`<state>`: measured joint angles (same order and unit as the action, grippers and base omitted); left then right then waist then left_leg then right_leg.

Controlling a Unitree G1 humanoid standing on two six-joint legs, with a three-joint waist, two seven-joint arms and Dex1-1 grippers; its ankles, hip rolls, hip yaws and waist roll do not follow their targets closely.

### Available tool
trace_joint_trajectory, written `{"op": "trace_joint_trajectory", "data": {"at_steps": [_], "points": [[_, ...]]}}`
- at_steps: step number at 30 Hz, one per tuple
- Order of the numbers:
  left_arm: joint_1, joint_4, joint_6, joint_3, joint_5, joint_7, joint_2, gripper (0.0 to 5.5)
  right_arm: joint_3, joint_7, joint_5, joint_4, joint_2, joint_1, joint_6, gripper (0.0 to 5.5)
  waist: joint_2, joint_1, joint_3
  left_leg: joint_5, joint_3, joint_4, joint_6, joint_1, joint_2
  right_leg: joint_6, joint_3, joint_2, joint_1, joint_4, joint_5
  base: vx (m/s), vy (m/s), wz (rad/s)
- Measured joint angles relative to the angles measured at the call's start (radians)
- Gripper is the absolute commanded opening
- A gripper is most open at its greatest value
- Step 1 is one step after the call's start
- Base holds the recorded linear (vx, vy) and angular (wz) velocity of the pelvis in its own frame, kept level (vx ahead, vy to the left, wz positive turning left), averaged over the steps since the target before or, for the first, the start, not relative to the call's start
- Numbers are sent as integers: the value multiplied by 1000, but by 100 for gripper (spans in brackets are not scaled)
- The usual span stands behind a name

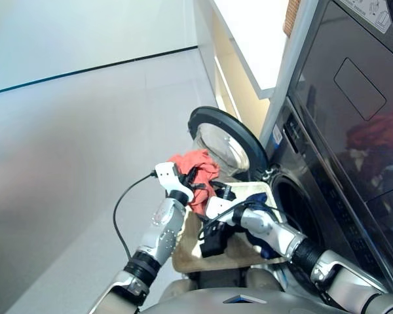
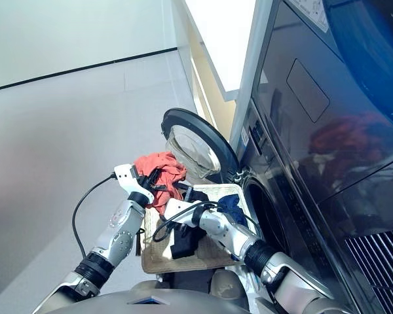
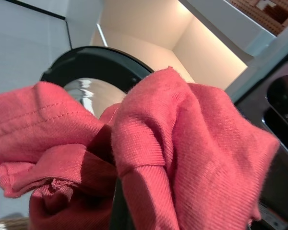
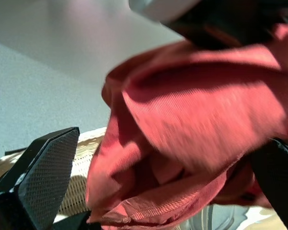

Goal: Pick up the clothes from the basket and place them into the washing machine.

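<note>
Your left gripper point(image 1: 188, 180) pinches the orange-red garment point(image 1: 200, 167) up above the basket point(image 1: 249, 252), so you swing right toward the washing machine point(image 1: 295, 209) (door open); your right gripper point(image 1: 213, 212) is spread.

Left end effector point(image 1: 191, 178): the fingers are buried in the orange-red garment point(image 1: 198, 171), and the grip cannot be verified in the left wrist view, where the cloth fills most of the frame. The garment's lower part runs off that frame's edge.

Right end effector point(image 4: 158, 191): one finger point(image 4: 43, 177) is clear; the other is cut by the frame edge and blurred.

Washing machine point(image 1: 327, 196): the drum interior is dark and cannot be read. The machine is cropped at the right edge.

Basket point(image 1: 190, 261): the near edge is just clear of the robot's body.

Navy garment point(image 1: 262, 245): mostly masked by the right arm.
</note>
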<state>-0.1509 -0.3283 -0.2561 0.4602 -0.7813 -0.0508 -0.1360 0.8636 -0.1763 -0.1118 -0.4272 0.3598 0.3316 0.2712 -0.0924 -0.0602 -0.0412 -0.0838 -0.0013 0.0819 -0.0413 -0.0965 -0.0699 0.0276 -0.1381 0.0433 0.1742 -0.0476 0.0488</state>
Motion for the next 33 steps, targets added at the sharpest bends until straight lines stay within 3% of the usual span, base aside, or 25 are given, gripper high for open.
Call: {"op": "trace_joint_trajectory", "data": {"at_steps": [5,6,8,9,16,23,32,33], "points": [[0,10,7,31,-66,-23,2,0,-1,20,0,-2,-7,0,-2,550,0,2,0,0,-2,0,0,2,0,-1,-3,-2,-22,41,21,0,0,0],[0,13,11,36,-77,-25,2,0,-1,26,0,-3,-7,0,-2,418,0,0,0,0,-5,0,0,3,0,0,-6,-2,-32,56,27,0,0,0],[3,32,26,42,-91,-32,-5,0,-12,47,0,-3,-6,-2,-2,58,0,-1,0,0,-16,0,0,4,1,-1,-12,-2,-45,76,36,0,0,0],[6,41,29,47,-101,-37,-11,0,-21,58,-1,-3,-6,-2,-2,0,0,-2,0,-1,-20,0,-1,4,1,-1,-17,-3,-52,86,40,0,0,0],[14,100,63,46,-102,-53,-38,0,-116,85,-2,70,7,-66,-6,0,0,-1,0,1,-24,1,-4,11,1,-1,-23,-7,-82,132,58,0,0,0],[52,124,68,39,-102,-56,-45,6,-164,91,-8,158,32,-156,-22,0,1,-18,0,3,-21,2,-5,12,0,0,-19,-8,-81,133,59,0,0,0],[81,154,90,10,-123,-74,-30,2,-251,91,-8,180,41,-166,-21,0,1,-18,-1,4,-21,2,-6,17,-2,0,-18,-10,-86,134,59,6,-2,-3],[83,154,91,6,-123,-77,-28,97,-252,91,-8,180,39,-166,-21,0,1,-18,-1,4,-21,2,-6,20,-2,1,-18,-10,-89,134,59,0,0,0]]}}
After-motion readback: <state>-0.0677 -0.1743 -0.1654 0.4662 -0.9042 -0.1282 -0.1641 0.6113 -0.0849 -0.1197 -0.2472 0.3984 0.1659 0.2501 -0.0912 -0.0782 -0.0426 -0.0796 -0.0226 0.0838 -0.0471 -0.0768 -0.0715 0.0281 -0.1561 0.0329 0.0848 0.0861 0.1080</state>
